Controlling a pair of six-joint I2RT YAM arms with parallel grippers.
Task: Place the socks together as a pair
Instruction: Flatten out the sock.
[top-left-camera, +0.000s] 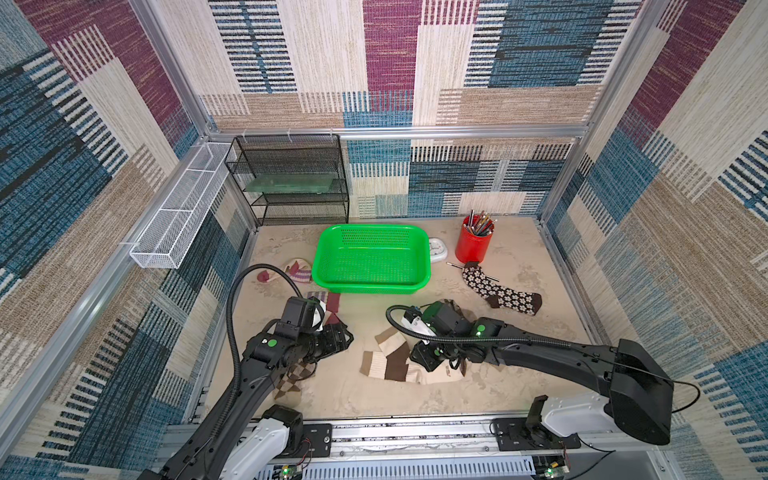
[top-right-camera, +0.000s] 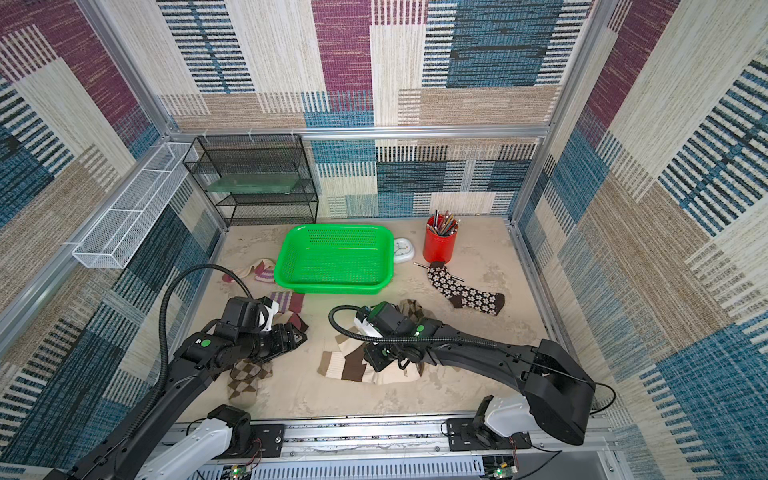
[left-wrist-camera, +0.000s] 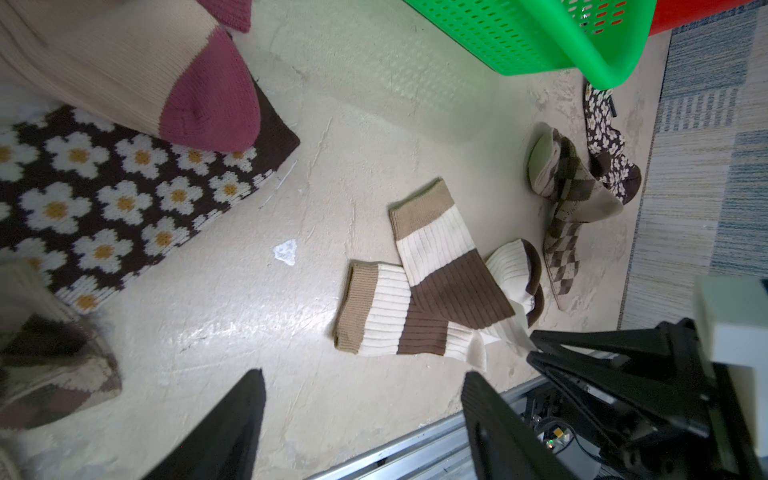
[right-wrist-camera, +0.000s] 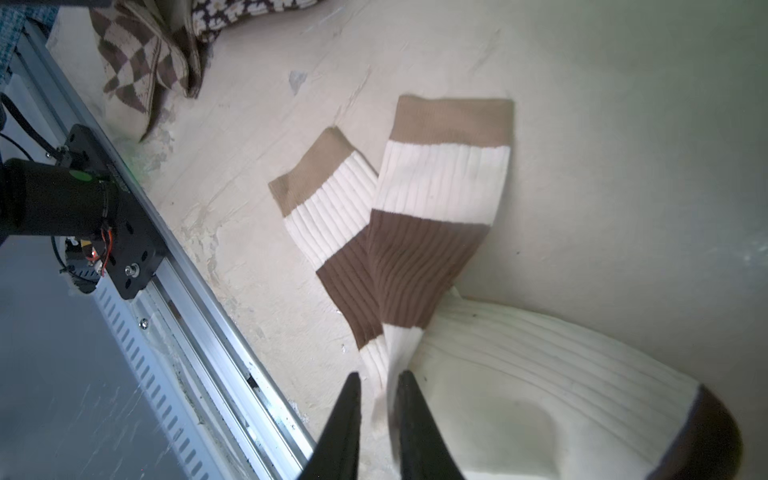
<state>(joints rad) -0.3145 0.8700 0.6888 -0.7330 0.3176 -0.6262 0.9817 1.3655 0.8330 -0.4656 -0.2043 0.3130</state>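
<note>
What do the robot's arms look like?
The left arm and right arm are chunky and black, with white shells at the bottom. Each has a round green dot and a ribbed black hose. The left gripper and right gripper have pointed black fingers.

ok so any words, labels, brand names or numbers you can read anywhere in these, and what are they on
No text can be read in any view.
Small white clock beside the green basket: its dial has marks, too small to read.
Socks, red pencil cup, black mesh rack: no lettering shows.
</note>
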